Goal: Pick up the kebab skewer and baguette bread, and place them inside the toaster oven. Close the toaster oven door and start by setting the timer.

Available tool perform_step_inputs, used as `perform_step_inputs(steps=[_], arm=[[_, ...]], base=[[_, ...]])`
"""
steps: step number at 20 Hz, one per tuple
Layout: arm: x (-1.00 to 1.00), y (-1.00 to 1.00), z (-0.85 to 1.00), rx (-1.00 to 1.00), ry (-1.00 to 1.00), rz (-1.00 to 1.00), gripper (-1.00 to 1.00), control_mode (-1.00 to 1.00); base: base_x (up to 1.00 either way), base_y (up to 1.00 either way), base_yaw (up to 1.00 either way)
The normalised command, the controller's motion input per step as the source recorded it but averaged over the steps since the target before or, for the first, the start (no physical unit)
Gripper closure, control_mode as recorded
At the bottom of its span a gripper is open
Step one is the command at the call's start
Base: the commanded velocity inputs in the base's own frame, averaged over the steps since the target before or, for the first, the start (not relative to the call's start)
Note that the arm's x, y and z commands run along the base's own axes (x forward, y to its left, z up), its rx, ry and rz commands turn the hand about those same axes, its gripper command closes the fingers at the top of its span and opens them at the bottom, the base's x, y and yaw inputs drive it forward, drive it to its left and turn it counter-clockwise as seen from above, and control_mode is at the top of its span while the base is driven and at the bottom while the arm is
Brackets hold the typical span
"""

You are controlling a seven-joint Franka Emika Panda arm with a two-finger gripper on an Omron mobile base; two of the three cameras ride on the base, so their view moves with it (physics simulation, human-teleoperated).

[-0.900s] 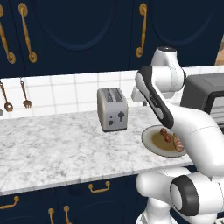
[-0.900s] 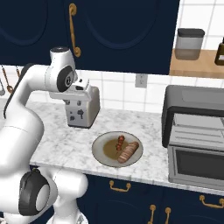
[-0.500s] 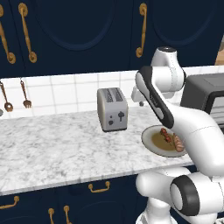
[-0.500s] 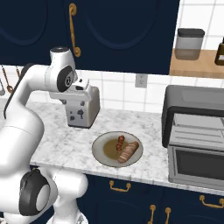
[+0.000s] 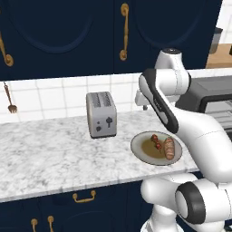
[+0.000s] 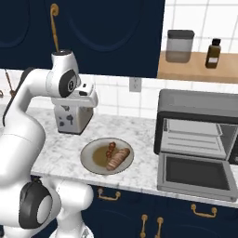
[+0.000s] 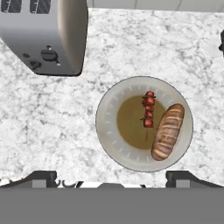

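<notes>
Pincer spread wide and empty above the plate, where kebab skewer and baguette bread lie side by side, toaster oven open alongside.

Toaster oven partly behind arm

Kebab skewer and baguette bread lay side by side on plate near counter front edge. Toaster oven stood at right, toaster oven door dropped open. Silver toaster stood behind plate.
</notes>
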Motion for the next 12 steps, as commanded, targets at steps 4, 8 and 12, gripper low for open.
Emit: perform_step_inputs(steps=[4, 8, 12], arm=[[0.00, 0.00, 0.00, 0.00, 0.00, 0.00, -1.00, 1.00], [0.00, 0.00, 0.00, 0.00, 0.00, 0.00, -1.00, 1.00], [0.00, 0.00, 0.00, 0.00, 0.00, 0.00, -1.00, 1.00]], base=[[0.00, -0.77, 0.00], [0.00, -0.81, 0.00], [0.00, -0.45, 0.00]])
